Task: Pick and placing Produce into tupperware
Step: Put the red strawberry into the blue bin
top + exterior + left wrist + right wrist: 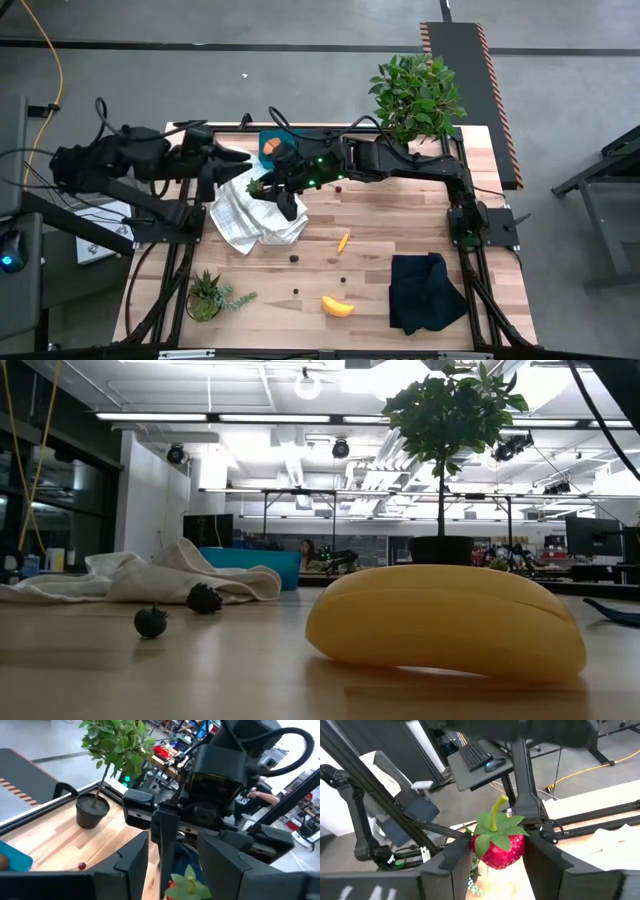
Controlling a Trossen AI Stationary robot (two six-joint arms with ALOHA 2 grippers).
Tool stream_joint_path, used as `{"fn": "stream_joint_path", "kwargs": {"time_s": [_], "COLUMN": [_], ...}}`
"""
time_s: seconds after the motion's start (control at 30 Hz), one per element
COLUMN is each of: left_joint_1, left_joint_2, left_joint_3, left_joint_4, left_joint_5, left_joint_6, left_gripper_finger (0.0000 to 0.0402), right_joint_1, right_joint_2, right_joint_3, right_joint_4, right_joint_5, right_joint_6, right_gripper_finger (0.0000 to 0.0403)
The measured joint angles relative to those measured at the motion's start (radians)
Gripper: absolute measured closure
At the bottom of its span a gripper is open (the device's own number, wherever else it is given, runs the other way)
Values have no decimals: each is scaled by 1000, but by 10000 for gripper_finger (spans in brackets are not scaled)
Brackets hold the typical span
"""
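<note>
My right gripper (pixel 262 187) is shut on a red strawberry (pixel 498 848) with a green leafy cap, over the far edge of the white checked cloth (pixel 252 218). The teal tupperware (pixel 270 146) stands just beyond it, with an orange piece inside. My left gripper (pixel 238 164) is open and hovers close to the strawberry's left, beside the tupperware. On the table lie the yellow banana (pixel 337 306), a small orange carrot (pixel 343 241) and dark berries (pixel 293 258). The left wrist view shows the strawberry's leaves (pixel 188 886) below the right arm's gripper. My right gripper pinches the strawberry's red body (pixel 512 851) between its two fingers (pixel 454 864), one on each side. It comes from the table's right, slanting down. The leafy cap and stem (pixel 495 812) stick up beyond the fingers. The strawberry hangs clear above the cloth.
A leafy bush in a dark pot (pixel 417 92) stands at the far right corner. A small spiky potted plant (pixel 205 296) sits near the front left, and a black folded cloth (pixel 426 291) lies at the front right. Bare wood lies between cloth and banana.
</note>
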State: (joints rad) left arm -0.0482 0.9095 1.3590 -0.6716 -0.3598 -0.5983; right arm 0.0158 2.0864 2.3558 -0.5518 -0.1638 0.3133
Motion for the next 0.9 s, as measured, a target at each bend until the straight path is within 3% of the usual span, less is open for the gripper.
{"fn": "stream_joint_path", "kwargs": {"time_s": [0.4,0.9], "left_joint_1": [124,154], "left_joint_2": [10,67], "left_joint_3": [0,1], "left_joint_4": [75,96], "left_joint_5": [214,265], "left_joint_6": [26,52], "left_gripper_finger": [245,245], "right_joint_1": [-11,-42], "right_joint_2": [-18,-40], "right_joint_3": [0,0], "right_joint_4": [18,17], "right_joint_5": [14,16], "right_joint_6": [-17,-38], "right_gripper_finger": [254,254]}}
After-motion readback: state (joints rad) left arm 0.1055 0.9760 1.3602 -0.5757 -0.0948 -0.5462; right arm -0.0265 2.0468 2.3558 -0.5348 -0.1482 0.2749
